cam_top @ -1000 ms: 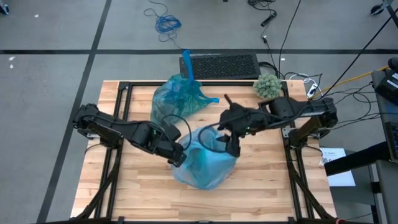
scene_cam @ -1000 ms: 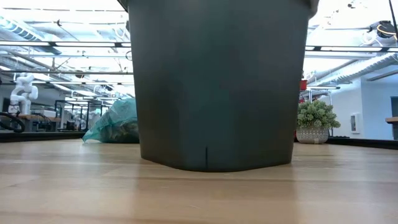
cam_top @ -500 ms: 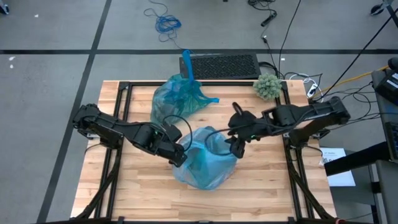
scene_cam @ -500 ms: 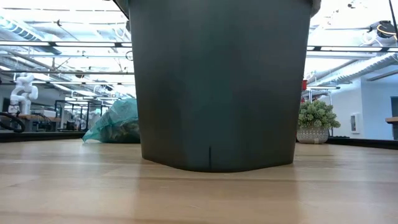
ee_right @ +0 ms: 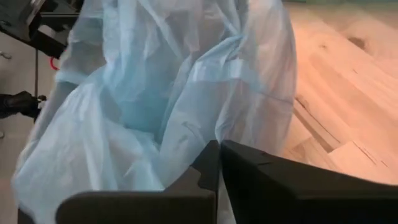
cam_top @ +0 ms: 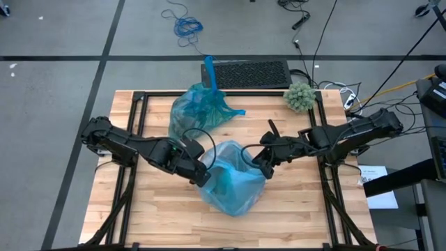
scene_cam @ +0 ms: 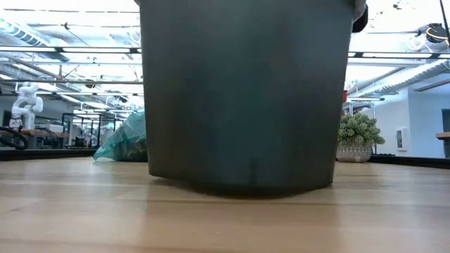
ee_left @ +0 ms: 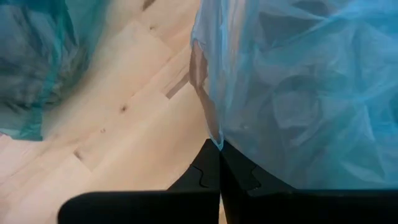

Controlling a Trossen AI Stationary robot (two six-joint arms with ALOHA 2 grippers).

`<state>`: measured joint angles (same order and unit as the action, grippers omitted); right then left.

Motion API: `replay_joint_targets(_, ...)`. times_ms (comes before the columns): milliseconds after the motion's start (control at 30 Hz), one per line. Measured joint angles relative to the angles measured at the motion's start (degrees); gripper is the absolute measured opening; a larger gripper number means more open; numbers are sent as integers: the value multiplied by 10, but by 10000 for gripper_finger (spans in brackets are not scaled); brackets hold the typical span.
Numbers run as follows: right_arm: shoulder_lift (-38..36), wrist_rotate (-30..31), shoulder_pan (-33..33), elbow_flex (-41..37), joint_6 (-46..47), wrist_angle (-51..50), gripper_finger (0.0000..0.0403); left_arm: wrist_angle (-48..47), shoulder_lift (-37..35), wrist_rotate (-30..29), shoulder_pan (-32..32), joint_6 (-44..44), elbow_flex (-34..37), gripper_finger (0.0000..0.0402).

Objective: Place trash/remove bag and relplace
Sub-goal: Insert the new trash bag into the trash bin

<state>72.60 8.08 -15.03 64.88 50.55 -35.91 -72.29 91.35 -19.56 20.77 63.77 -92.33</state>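
Note:
A light blue bag (cam_top: 233, 183) drapes over a dark bin (scene_cam: 246, 98) at the table's middle. My left gripper (cam_top: 203, 174) is shut on the bag's left side, and my right gripper (cam_top: 260, 164) is shut on its right side. Behind them lies a full teal bag (cam_top: 201, 109), knotted at the top, resting on its bottom on the table. In the low view, brownish trash (scene_cam: 135, 147) shows dimly through its wall. My left gripper pinches a fold of the blue bag's left edge (ee_left: 214, 138) between its two shut fingers, coming slanting down from the table's left. The film rises slack from the fingertips. My right gripper pinches the film at the bag's right side (ee_right: 208, 127), slanting down from the table's right; how many layers, I cannot tell.
A fuzzy grey-green ball plant (cam_top: 300, 96) stands at the far right corner. A black keyboard (cam_top: 245, 72) lies past the table's far edge. Bare wood lies along the near edge (cam_top: 174, 223).
My right gripper has sunk toward the bag's right side, rolled, and shut on the film. Its arm has drawn back toward the table's right edge. The bin has shifted slightly in the low view.

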Motion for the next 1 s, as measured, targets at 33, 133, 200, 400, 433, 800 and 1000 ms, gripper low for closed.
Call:
replay_joint_targets(33,-2,0,0,0,-1,-1,3,0,0,-5,1,0,0,0)
replay_joint_targets(133,-7,-3,0,1,-2,-2,2,0,0,-24,5,0,0,0)
replay_joint_targets(200,-10,-6,0,1,-3,-6,1,0,0,-34,8,1,0,0)
replay_joint_targets(400,-24,-8,-1,0,-4,-3,0,-1,0,-39,11,4,0,0)
replay_joint_targets(433,-25,-7,-1,0,-5,-2,0,-1,0,-39,11,4,0,0)
replay_joint_targets(800,-52,-10,-1,0,-7,4,56,15,0,-39,12,5,0,0)
replay_joint_targets(1000,-96,-8,7,1,-17,29,108,15,0,-51,21,6,0,0)
